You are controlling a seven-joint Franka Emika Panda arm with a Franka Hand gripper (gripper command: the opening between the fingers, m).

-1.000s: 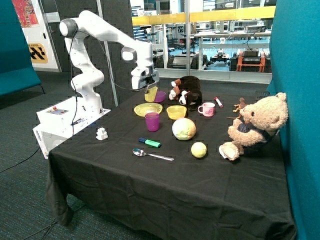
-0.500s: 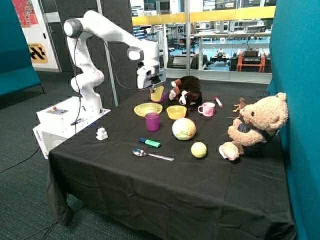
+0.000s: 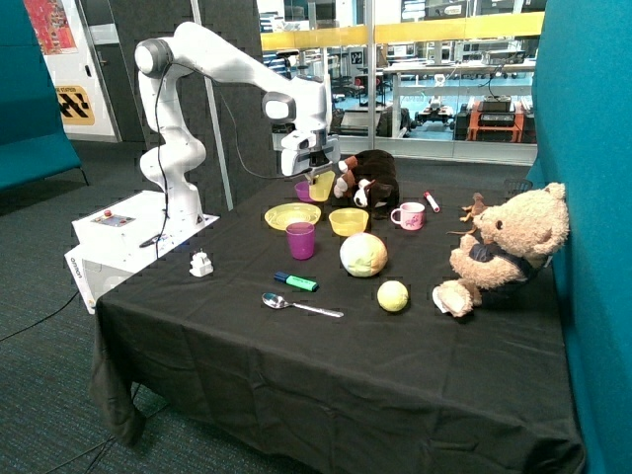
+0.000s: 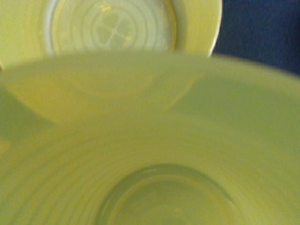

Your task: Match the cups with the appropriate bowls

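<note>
Yellow cup (image 3: 321,186), pinched in the gripper (image 3: 318,178), hangs tilted in the upper middle of the frame, above the yellow plate (image 3: 292,216). Matching is under way; next it needs lowering into the yellow bowl (image 3: 348,221), right of the plate.

The outside view was taken from beyond the front corner of the black-clothed table (image 3: 326,355), raised slightly and angled down, so that the whole tabletop, the white robot arm (image 3: 217,69) and the glass wall behind were taken in. The wrist view was set very close, looking down into the translucent yellow plastic tumbler (image 4: 154,154) (image 3: 321,186), which nearly filled it. Beyond its rim the shallow round yellow plate (image 4: 112,28) (image 3: 292,215) was seen; both things were shared with the outside view.
</note>
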